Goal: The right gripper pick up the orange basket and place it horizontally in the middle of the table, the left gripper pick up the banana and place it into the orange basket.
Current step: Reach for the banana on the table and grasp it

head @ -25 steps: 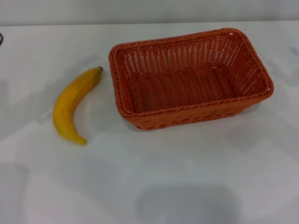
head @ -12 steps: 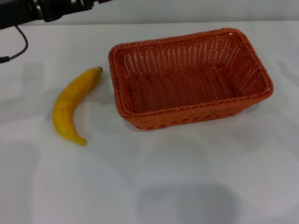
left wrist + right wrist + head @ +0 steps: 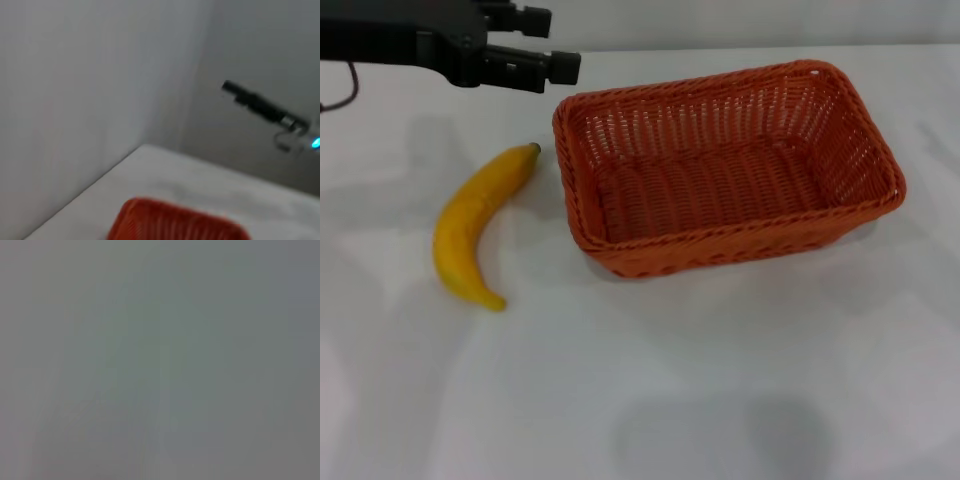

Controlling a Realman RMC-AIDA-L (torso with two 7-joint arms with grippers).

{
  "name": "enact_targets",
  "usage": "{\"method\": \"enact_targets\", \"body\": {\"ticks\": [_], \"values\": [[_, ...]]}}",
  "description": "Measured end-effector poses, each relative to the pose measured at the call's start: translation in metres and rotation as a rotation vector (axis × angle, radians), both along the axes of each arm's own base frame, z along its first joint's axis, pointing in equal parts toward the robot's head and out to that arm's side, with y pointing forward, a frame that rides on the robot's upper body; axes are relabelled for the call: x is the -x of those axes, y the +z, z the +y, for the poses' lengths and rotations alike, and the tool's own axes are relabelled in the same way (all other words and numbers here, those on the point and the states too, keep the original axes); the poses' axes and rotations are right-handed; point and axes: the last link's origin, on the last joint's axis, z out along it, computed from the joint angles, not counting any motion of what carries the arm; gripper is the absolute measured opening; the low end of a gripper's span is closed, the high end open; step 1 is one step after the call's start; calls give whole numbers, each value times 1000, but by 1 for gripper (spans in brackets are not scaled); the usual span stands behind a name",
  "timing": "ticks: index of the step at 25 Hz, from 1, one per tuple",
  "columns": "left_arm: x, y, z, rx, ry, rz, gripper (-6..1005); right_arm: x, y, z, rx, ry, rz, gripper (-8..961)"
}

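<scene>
The orange basket (image 3: pixel 725 165) stands lengthwise across the middle of the white table (image 3: pixel 720 380), hollow side up and with nothing in it. The yellow banana (image 3: pixel 475 225) lies on the table just left of the basket, its dark stem tip pointing at the basket's far left corner. My left gripper (image 3: pixel 552 43) reaches in from the far left, open and holding nothing, hovering beyond the banana and near that corner. In the left wrist view a strip of the orange basket (image 3: pixel 175 225) shows, and far off a slim black right gripper (image 3: pixel 257 102) hangs in the air. The right wrist view is blank grey.
A grey wall (image 3: pixel 740 22) runs along the table's far edge. Bare white tabletop spreads in front of the basket and banana. A black cable (image 3: pixel 340 95) loops at the far left edge.
The left arm has swung in from the far left, its gripper now reaching the basket's far left corner. Banana and basket have not moved.
</scene>
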Motion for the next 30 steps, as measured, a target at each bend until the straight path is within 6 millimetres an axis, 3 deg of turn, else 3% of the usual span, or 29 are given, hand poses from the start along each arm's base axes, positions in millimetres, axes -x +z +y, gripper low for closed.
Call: {"method": "enact_targets", "body": {"ticks": [10, 18, 30], "values": [[-12, 8, 3, -28, 56, 232, 875, -4, 0, 8, -5, -49, -8, 859], [7, 13, 9, -79, 197, 416, 875, -8, 0, 13, -9, -93, -4, 859], [12, 15, 11, -70, 254, 501, 876, -7, 0, 20, -13, -117, -1, 859]]}}
